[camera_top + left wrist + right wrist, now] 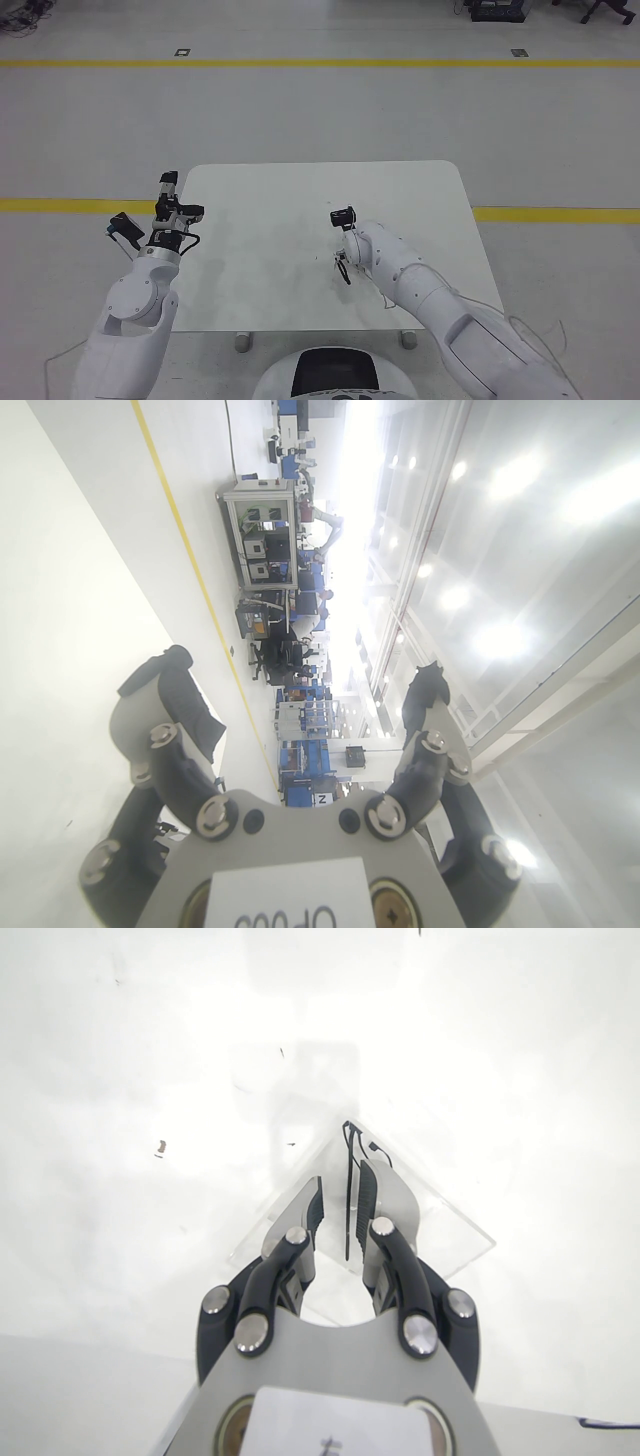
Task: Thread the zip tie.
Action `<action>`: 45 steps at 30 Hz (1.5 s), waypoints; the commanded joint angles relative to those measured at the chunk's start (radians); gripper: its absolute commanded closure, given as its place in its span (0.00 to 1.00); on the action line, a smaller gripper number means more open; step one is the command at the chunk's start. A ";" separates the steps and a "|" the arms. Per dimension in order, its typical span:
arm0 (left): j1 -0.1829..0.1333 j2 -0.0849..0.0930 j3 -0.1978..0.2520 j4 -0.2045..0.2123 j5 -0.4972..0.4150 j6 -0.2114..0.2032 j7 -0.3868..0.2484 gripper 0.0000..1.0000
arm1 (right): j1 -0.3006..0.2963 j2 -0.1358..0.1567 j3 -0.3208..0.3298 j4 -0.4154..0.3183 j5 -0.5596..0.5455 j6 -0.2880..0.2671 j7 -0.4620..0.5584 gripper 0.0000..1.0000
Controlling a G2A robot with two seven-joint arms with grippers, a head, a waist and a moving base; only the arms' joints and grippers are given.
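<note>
Table (300, 200) holds a clear plate (450, 1233). My left gripper (302, 665) hangs spread wide and empty by the table's left edge, parked out of the way, I'd judge. My right gripper (339, 1177) sits low over the plate, fingers parted and straddling the black zip tie (347, 1208) lying there, so one squeeze should pinch the strap.

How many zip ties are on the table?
1: the zip tie lies on the clear plate, between the right gripper's open fingers. A finger may hide another.
</note>
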 commanded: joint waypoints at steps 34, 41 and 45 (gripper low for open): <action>0.000 0.000 0.000 0.000 0.000 0.000 0.000 0.00 | 0.008 -0.027 0.018 0.040 -0.029 -0.005 -0.018 0.84; 0.000 0.000 0.000 0.000 0.000 0.000 0.000 0.00 | 0.007 -0.031 0.020 0.042 -0.043 0.008 -0.017 0.93; 0.000 0.000 0.000 0.000 0.000 0.000 0.000 0.00 | 0.008 -0.033 0.023 0.049 -0.046 0.007 -0.014 0.94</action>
